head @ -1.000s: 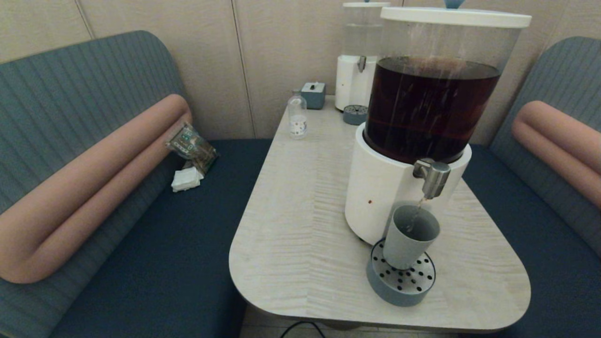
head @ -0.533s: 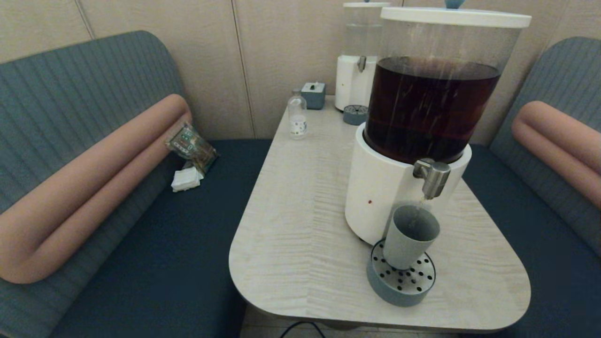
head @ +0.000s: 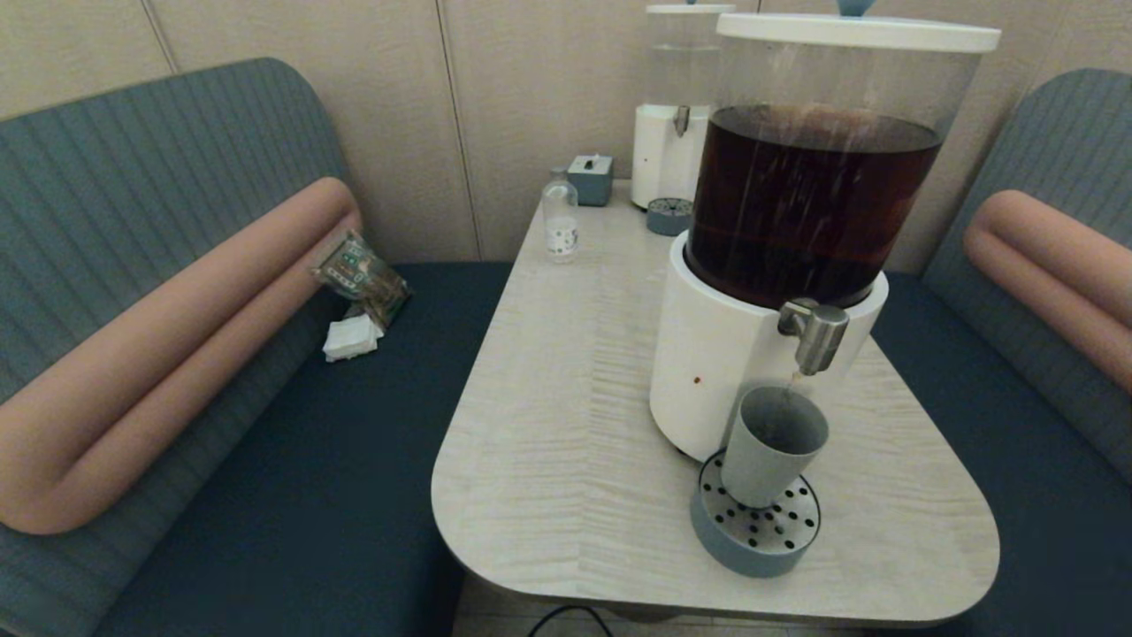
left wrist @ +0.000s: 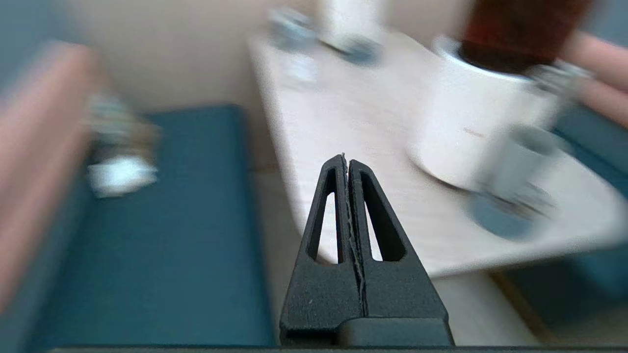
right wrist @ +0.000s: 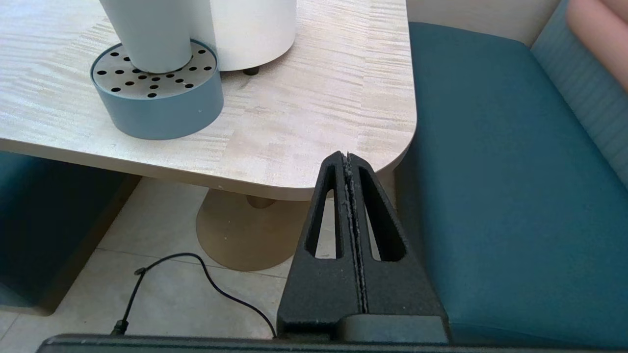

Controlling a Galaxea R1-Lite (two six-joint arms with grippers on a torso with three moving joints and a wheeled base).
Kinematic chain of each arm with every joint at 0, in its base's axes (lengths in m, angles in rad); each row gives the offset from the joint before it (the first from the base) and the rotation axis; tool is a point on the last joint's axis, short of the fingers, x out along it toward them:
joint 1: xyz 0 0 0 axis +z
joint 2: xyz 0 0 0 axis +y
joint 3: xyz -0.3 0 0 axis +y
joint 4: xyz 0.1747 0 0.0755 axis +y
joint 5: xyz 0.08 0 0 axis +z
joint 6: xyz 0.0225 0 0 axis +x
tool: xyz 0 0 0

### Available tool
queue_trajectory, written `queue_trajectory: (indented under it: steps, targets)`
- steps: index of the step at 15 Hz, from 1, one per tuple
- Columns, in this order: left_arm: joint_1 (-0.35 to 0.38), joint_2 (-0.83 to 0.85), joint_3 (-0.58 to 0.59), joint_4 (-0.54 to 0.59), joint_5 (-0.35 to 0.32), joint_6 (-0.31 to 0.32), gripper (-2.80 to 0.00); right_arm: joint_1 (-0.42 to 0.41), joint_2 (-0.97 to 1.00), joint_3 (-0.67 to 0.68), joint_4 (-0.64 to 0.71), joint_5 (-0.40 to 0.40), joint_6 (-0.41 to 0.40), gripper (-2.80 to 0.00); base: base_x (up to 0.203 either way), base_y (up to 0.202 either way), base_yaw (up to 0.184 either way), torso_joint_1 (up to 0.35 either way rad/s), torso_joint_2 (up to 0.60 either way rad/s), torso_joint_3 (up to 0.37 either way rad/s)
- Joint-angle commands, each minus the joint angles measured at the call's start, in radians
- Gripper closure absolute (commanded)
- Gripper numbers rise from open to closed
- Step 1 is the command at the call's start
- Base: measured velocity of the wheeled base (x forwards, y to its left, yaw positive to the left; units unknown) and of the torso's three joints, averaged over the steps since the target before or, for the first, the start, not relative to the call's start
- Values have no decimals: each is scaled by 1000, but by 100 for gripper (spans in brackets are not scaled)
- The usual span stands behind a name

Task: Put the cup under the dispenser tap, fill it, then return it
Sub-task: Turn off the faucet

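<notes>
The grey-blue cup (head: 771, 449) stands upright on the round perforated drip tray (head: 753, 536), right below the brushed-steel dispenser tap (head: 814, 334) of the big white-based dispenser (head: 707, 372) of dark brown liquid. A thin trickle hangs from the nozzle over the cup's mouth. Neither arm shows in the head view. My left gripper (left wrist: 347, 159) is shut and empty, off the table's near left side, with the cup (left wrist: 520, 157) ahead to its right. My right gripper (right wrist: 346, 156) is shut and empty, low by the table's near right corner, with the cup (right wrist: 147, 34) well away from it.
A second clear-tank dispenser (head: 676, 115) with its own small drip tray (head: 669, 215), a small bottle (head: 560, 217) and a grey box (head: 591, 179) stand at the table's far end. Benches flank the table (head: 566, 398). A black cable (right wrist: 196, 274) lies on the floor.
The stream from the tap into the cup has thinned to a short trickle, and the inside of the cup looks darker. The cup has not moved.
</notes>
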Motion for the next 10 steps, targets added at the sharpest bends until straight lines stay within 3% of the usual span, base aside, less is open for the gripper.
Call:
queue_trajectory:
  steps: [1,2,3,6,7,8,10]
  targets:
    - [-9,229,-66,4,-163,15,0,0,-2,0,0,0,-1,0,0,0,0,0,0,0]
    - [-12,294,-86,7,-241,60,0,0,-2,0,0,0,-1,0,0,0,0,0,0,0]
    - [-13,360,-102,8,-274,131,0,0,-2,0,0,0,-1,0,0,0,0,0,0,0]
    - [-31,561,-198,26,-318,370,0,0,-2,0,0,0,-1,0,0,0,0,0,0,0]
    - [-61,609,-248,39,-315,432,0,0,-2,0,0,0,-1,0,0,0,0,0,0,0]
    - [-109,635,-282,58,-272,477,0,0,-2,0,0,0,-1,0,0,0,0,0,0,0]
    - [-192,683,-308,59,-162,507,0,0,-2,0,0,0,-1,0,0,0,0,0,0,0]
